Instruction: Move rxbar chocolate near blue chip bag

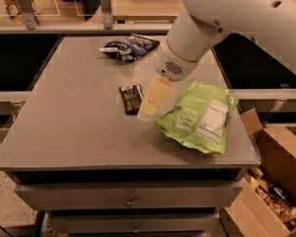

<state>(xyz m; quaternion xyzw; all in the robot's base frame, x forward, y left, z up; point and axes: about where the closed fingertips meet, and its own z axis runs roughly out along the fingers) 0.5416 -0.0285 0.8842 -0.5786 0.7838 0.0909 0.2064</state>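
Note:
The rxbar chocolate (130, 98) is a small flat black bar lying near the middle of the grey table (74, 122). The blue chip bag (129, 47) lies at the table's far edge, a good way behind the bar. My gripper (149, 107) hangs from the white arm just right of the bar, its pale finger covering the bar's right edge. It holds nothing that I can see.
A large lime-green bag (200, 115) with a white nutrition label lies right of the gripper, near the table's right edge. An open cardboard box (276, 181) with items stands on the floor at the right. A rail with posts runs behind the table.

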